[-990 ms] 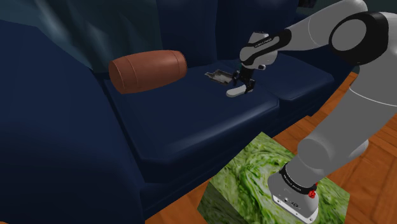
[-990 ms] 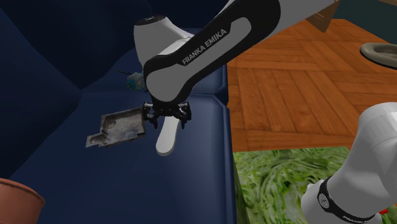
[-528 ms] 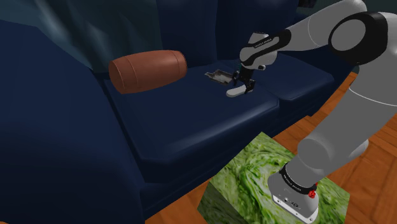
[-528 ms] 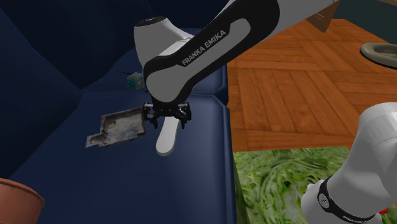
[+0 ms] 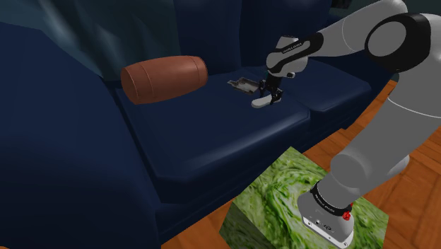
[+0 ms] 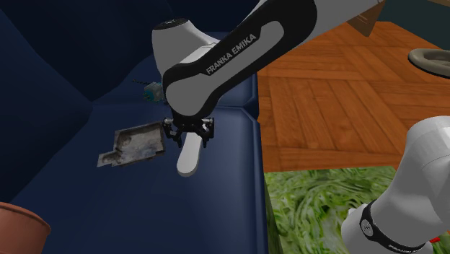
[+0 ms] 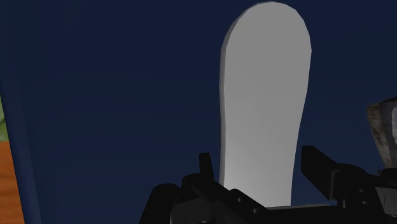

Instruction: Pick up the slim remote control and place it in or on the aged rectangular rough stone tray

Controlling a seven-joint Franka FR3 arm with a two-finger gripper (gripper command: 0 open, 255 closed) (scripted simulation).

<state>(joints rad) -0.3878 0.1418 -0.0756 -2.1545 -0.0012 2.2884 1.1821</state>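
A slim, plain white remote control [image 5: 261, 102] [image 6: 187, 160] [image 7: 264, 95] lies flat on the dark blue sofa seat. My black gripper [image 5: 271, 94] [image 6: 189, 137] [image 7: 257, 167] is down over the remote's near end, and its two fingers stand either side of the remote, not yet shut on it. The grey, weathered stone tray [image 5: 244, 85] [image 6: 133, 146] [image 7: 383, 127] rests on the same cushion, just beside the remote and the gripper, and holds nothing.
A brown barrel-shaped cushion [image 5: 164, 78] lies on the sofa at the shoulder view's left. A small teal object [image 6: 152, 92] sits by the backrest behind the tray. The green-patterned stand [image 5: 283, 191] rises in front of the sofa [image 5: 212, 141], on a wooden floor [image 6: 324, 101].
The fingers have drawn in a little but do not yet touch the remote's sides. Arm, remote and tray are where they were.
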